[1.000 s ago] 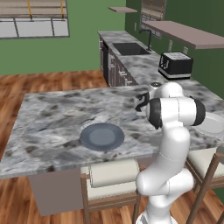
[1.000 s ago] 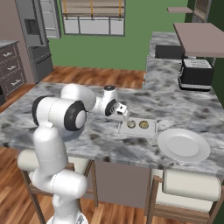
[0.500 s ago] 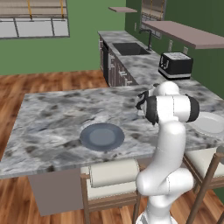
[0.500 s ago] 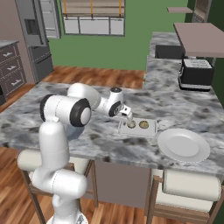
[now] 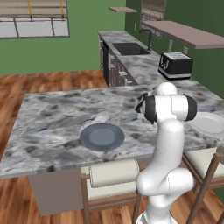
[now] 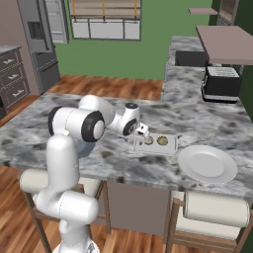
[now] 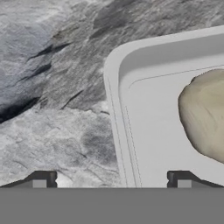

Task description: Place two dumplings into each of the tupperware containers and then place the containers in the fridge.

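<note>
A translucent tupperware container [image 6: 168, 146] lies on the island counter with two tan dumplings [image 6: 148, 142] inside it, side by side. My gripper [image 6: 140, 142] hangs low over the container's left end, open. In the hand view the gripper [image 7: 111, 180] straddles the container's rim [image 7: 114, 109], one fingertip over the counter and the other over the tub's floor. One dumpling [image 7: 205, 113] lies close by on the right inside the tub. The grey fridge [image 6: 39, 44] stands far back left. In the left base view my own arm hides the container.
A round white plate [image 6: 206, 163] sits right of the container near the counter's front edge. A blue-grey plate [image 5: 102, 136] lies further left on the island. A toaster [image 6: 221, 82] stands at the back right. Stools [image 6: 212, 210] stand below the counter edge.
The hand has dropped lower and closer to the container's left end. The container and dumplings have not moved.
</note>
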